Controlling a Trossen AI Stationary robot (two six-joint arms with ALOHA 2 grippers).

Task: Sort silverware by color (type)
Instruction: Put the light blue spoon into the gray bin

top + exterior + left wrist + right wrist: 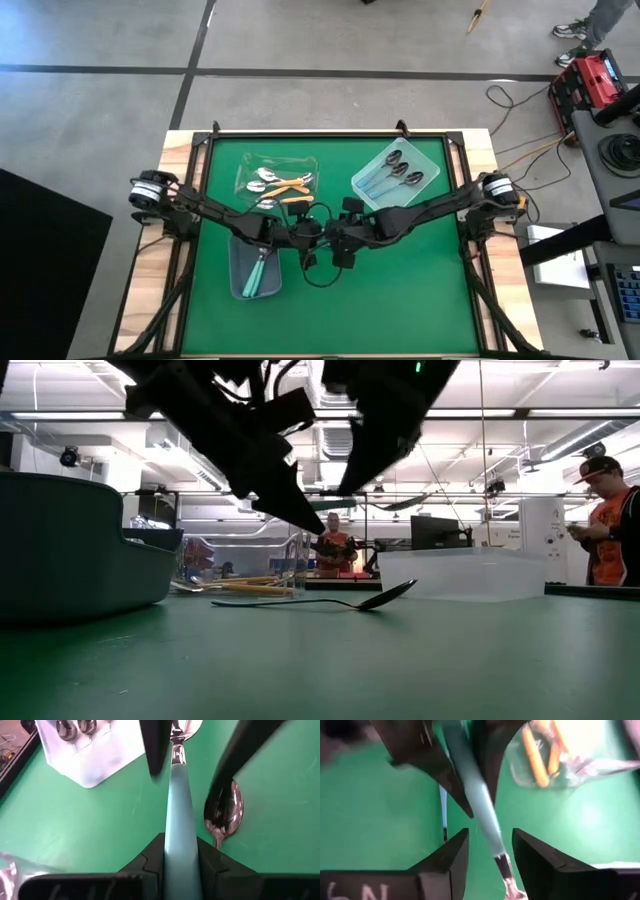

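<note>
Handover at frame centre: we find the left gripper (181, 862) clamping a teal spoon (179, 805) mid-handle, the right gripper (490, 852) parted around it. Light, rigid, slippery; grip the plastic handle.

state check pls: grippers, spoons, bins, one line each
left gripper: shut on teal spoon, held above the mat
right gripper: fingers open around that spoon's handle
loose spoon: flat on the mat, not held
grey bin: teal spoons inside
clear tray: orange spoons inside
clear bin: three blue-handled spoons, side by side
</note>
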